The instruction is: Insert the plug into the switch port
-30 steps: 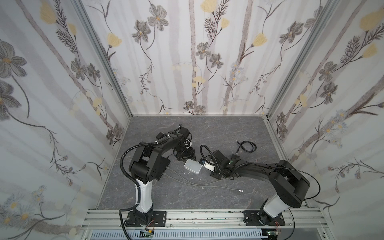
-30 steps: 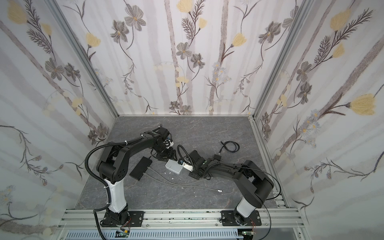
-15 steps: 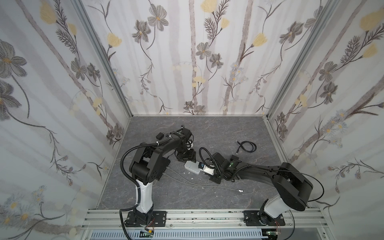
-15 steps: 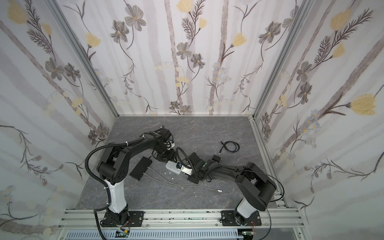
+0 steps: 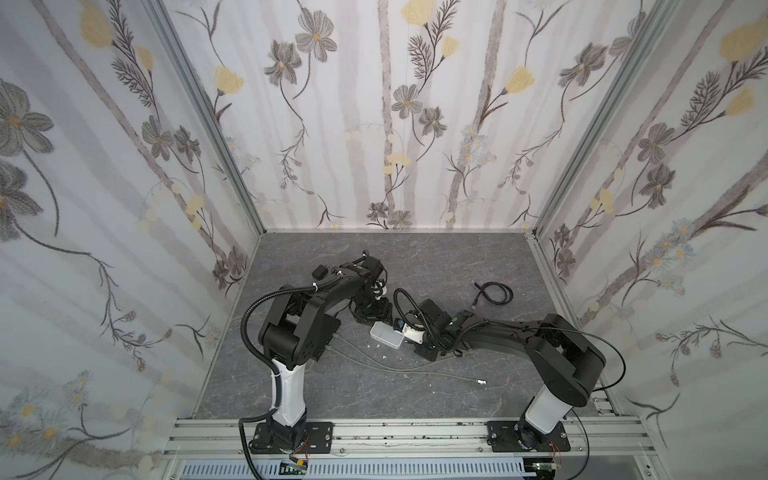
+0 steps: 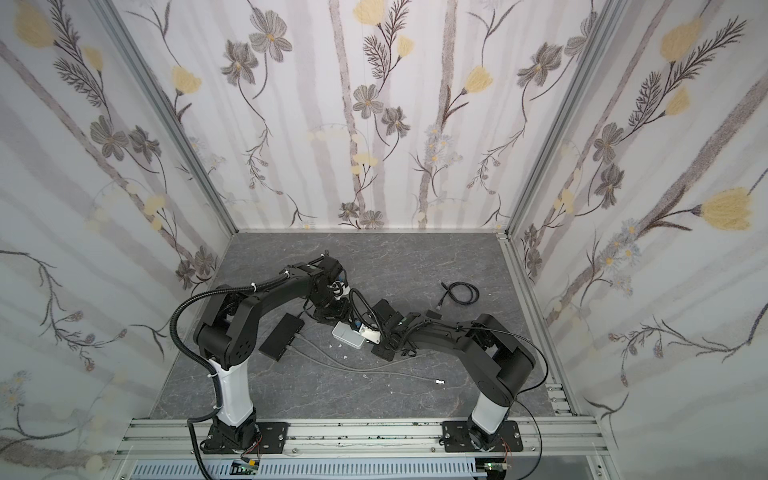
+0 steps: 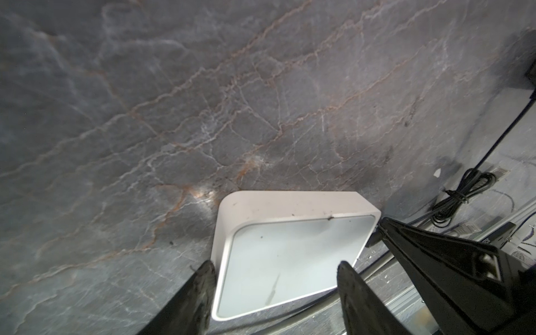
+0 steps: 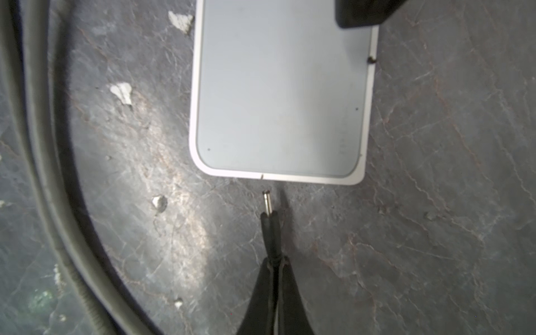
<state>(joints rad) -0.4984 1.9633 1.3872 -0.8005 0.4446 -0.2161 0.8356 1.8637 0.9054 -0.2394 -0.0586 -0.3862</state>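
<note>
Pinches the plug tight in the right gripper, tip aimed just short of the switch, and straddles its far end with the left gripper, likely as a brace, clamped or not impossible to tell.

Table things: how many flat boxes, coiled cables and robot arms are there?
Flat boxes: 2 (white plastic switch box, black rectangular box)
Coiled black cables: 1
Black robot arms: 2 (left arm, right arm)
Total: 5

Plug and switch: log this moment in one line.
plug: held in shut right pincer | tip: just short of switch edge, not inserted | left pincer: straddling switch, grip unclear
</note>
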